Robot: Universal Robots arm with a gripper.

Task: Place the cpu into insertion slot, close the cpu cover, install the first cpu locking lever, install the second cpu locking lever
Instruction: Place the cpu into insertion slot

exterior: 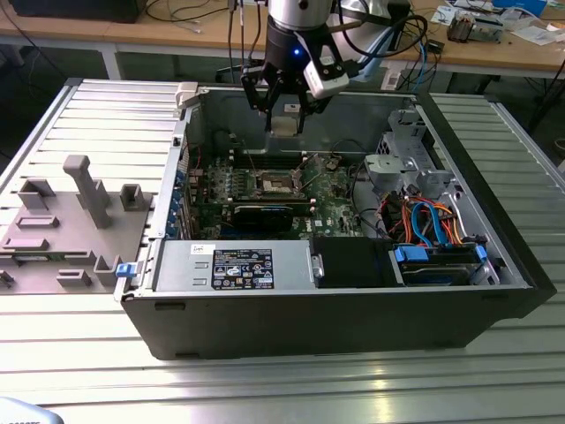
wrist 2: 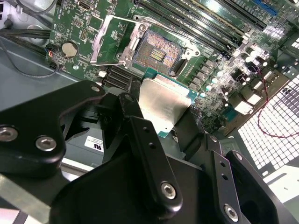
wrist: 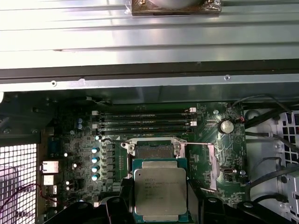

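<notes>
My gripper [exterior: 284,122] hangs above the open computer case, shut on the cpu [exterior: 284,126], a flat square chip with a silver-grey top. In both wrist views the cpu [wrist 2: 163,103] [wrist: 160,190] sits between the black fingers [wrist 2: 135,121], held above the board. The insertion slot [exterior: 278,184] [wrist 2: 156,53] [wrist: 152,150] lies open below it on the green motherboard, with its dark contact field exposed. The cpu cover [wrist 2: 108,41] [wrist: 204,164], a thin silvery frame, is swung up beside the slot. Thin wire levers stand raised around the slot.
Long black memory slots [wrist: 145,122] run along one side of the socket, and a black card [exterior: 260,215] lies on the near side. A silver power supply [exterior: 234,265] and a drive cage with blue and orange cables [exterior: 433,230] fill the case front. A grey fixture tray [exterior: 62,221] lies at the exterior view's left.
</notes>
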